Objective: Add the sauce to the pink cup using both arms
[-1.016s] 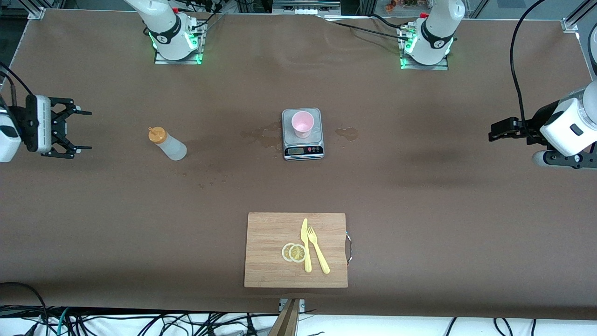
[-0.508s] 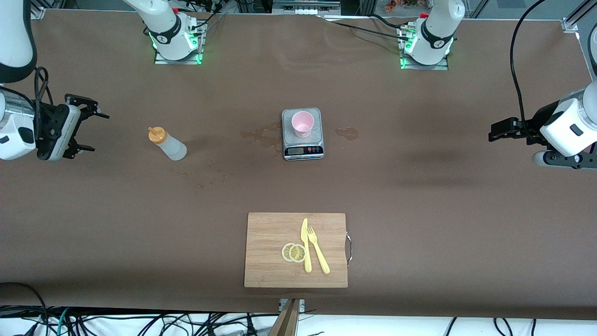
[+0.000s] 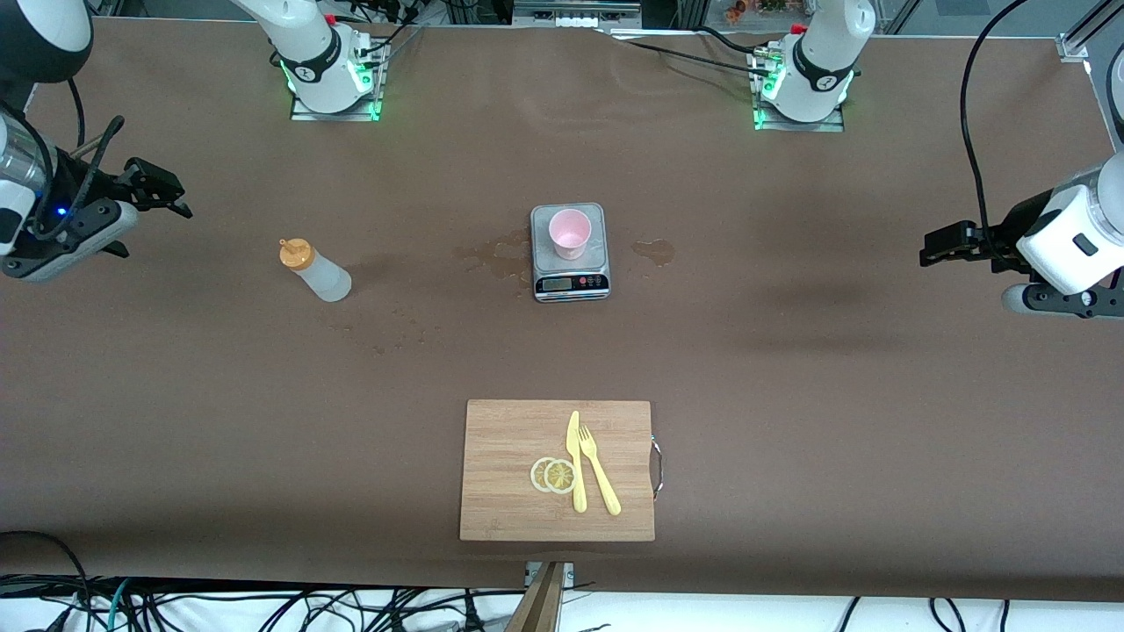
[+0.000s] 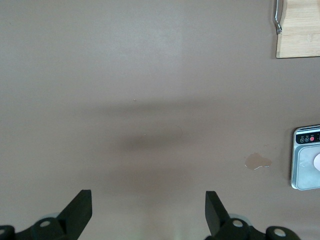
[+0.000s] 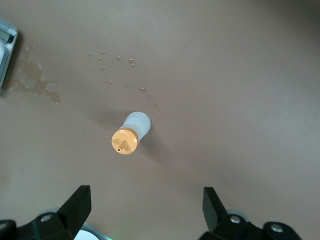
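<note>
Nearest the front camera lies the bamboo cutting board (image 3: 557, 470) with its yellow plastic knife and fork (image 3: 590, 471). Farther back, the translucent whitish squeeze bottle with the orange nozzle cap (image 3: 315, 270) stands upright toward my right arm's end of the table, well apart from the pale pink tapered plastic cup (image 3: 569, 233) on the silver kitchen scale (image 3: 570, 279). My right gripper (image 5: 146, 207), fingers spread and empty, hangs up toward that end, the bottle lying cupward of it, so it is the nearer one. My left gripper (image 4: 149, 212) waits wide and empty over bare table.
</note>
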`<state>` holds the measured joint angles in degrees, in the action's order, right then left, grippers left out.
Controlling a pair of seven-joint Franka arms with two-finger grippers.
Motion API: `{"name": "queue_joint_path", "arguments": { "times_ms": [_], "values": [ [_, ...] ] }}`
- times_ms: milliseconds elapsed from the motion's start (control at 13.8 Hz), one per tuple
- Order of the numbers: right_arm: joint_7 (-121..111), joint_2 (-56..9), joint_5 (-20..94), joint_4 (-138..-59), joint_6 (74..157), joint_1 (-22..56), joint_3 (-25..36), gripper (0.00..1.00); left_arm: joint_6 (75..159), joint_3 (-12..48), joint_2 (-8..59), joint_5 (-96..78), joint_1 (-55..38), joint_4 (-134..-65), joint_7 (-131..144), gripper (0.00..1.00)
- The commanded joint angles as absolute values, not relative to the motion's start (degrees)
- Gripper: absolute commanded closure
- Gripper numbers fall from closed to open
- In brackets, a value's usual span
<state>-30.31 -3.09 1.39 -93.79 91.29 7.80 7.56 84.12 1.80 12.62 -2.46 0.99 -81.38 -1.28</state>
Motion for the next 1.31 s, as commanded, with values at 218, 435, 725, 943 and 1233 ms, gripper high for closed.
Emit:
{"name": "queue_joint_path", "arguments": {
  "times_ms": [218,435,725,943,1233],
  "values": [
    [-14.0,-2.2,-0.4,-92.7,92.8,7.6,7.0,0.01,83.4,1.8,13.4,-2.3,0.9,-79.6,-1.2,0.00],
    [-10.6,-2.2,-1.1,-91.9,92.5,7.0,4.5,0.01,83.4,1.8,13.4,-2.4,0.9,-79.6,-1.2,0.00],
    [-11.1,-2.2,1.0,-92.0,92.1,7.0,4.5,0.01,83.4,1.8,13.4,-2.4,0.9,-79.6,-1.2,0.00],
    [-12.2,-2.2,1.4,-92.0,92.0,6.9,4.5,0.01,83.4,1.8,13.4,-2.4,0.9,-79.6,-1.2,0.00],
    [-11.9,-2.2,1.2,-91.8,91.9,6.9,4.6,0.01,83.4,1.8,13.4,-2.4,0.9,-79.6,-1.2,0.00]
  ]
}}
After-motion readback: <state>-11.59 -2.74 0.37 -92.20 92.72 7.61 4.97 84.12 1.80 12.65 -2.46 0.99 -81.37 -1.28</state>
